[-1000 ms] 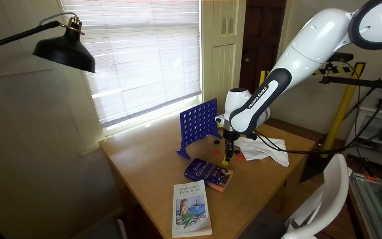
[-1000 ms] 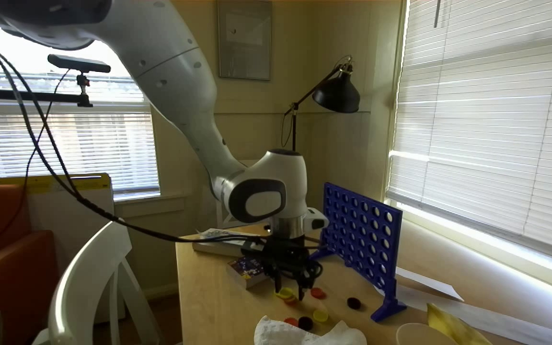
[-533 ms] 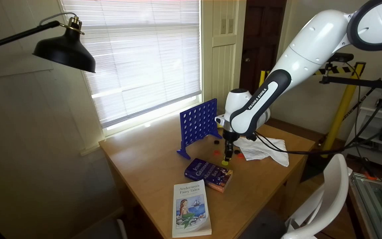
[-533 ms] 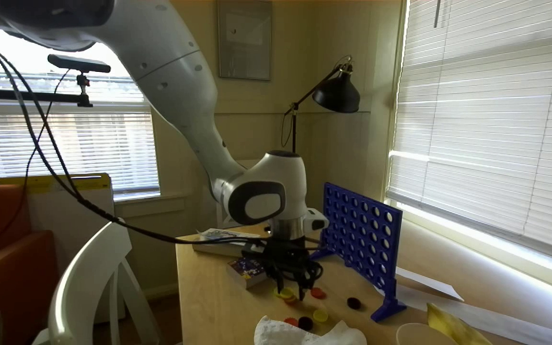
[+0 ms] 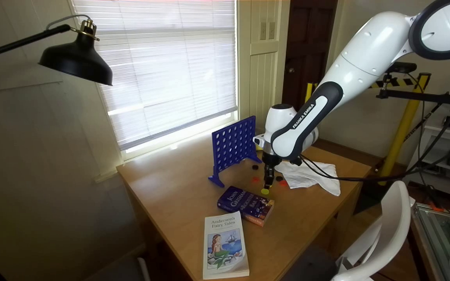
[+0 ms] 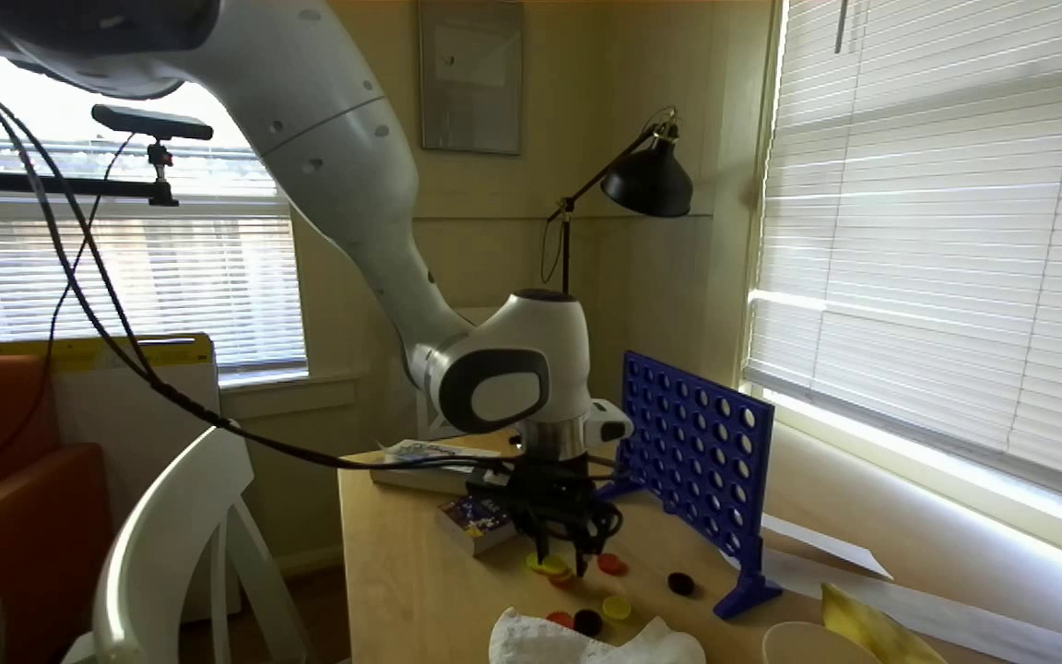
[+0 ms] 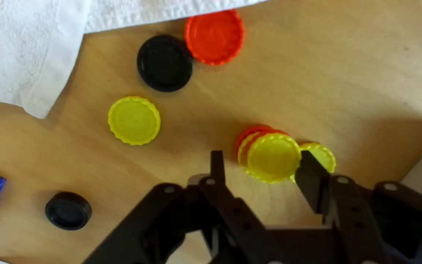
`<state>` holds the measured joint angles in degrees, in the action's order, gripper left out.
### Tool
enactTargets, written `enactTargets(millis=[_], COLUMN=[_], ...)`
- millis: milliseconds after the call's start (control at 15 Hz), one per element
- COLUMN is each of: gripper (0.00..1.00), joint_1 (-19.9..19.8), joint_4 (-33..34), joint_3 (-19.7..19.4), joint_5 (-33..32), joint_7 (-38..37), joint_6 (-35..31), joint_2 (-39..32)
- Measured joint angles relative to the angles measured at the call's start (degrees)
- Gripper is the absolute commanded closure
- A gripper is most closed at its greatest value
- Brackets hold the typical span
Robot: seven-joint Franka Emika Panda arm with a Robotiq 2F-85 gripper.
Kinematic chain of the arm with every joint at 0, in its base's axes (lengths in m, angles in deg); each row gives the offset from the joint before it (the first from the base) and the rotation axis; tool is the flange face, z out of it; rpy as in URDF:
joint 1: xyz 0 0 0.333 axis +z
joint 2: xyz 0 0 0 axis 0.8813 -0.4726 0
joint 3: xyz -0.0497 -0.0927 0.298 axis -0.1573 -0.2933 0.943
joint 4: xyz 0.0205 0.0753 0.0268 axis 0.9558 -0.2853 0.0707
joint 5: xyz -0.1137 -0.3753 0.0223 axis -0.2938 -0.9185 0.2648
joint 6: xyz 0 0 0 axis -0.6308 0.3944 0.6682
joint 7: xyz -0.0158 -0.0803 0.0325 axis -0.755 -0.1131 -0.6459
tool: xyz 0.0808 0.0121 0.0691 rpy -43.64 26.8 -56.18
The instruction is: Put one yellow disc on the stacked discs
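Yellow-topped stacked discs (image 7: 269, 157), wrist view: your claw (image 7: 263, 164) is apart, finger each side; another yellow disc (image 7: 320, 155) at their three o'clock.

The counter (image 5: 162, 183) bears two paperbacks (image 5: 225, 244), a Connect Four grid (image 5: 233, 145), a towel (image 7: 24, 47), stacked discs (image 7: 267, 157), loose discs (image 7: 134, 120) and perhaps a bowl (image 6: 812, 644).
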<state>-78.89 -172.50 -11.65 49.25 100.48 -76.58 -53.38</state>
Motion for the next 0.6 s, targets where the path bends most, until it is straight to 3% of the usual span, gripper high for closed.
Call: enactTargets(millis=[400,600], gripper=[0.46,0.51], joint_1=[0.0,-0.1], joint_4=[0.0,0.0], joint_3=[-0.2,-0.2], joint_5=[0.0,0.0], joint_7=[-0.7,-1.4], joint_6=[0.0,0.2], joint_2=[-0.3,-0.3])
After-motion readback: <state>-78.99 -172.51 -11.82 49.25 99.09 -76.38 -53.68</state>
